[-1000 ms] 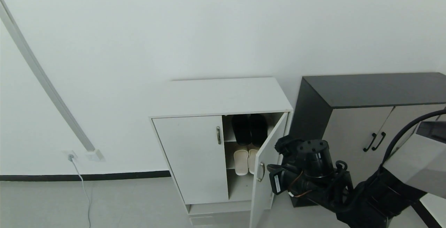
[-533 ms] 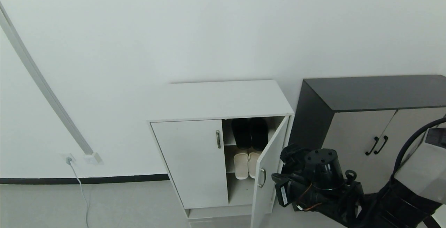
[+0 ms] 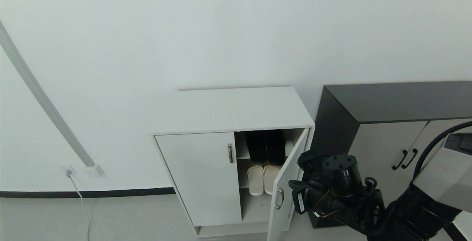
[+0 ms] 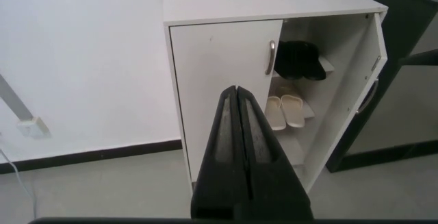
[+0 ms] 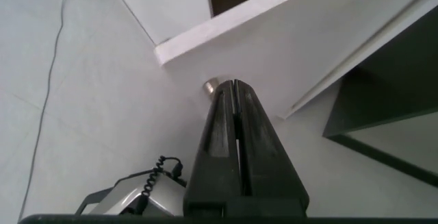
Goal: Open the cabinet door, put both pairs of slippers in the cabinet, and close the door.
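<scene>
Fingers [image 5: 220, 135] of the right gripper [image 5: 235, 84] are sitting pinched together — tips just beside the open door's [image 5: 287, 46] handle [image 5: 211, 85].

The cabinet door [image 3: 287, 167] is cut off below.

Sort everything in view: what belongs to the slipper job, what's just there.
Job: white cabinet, open door, black slippers, cream slippers below them, right hand.
Just there: dark cabinet, wall socket, cable, conduit.
</scene>
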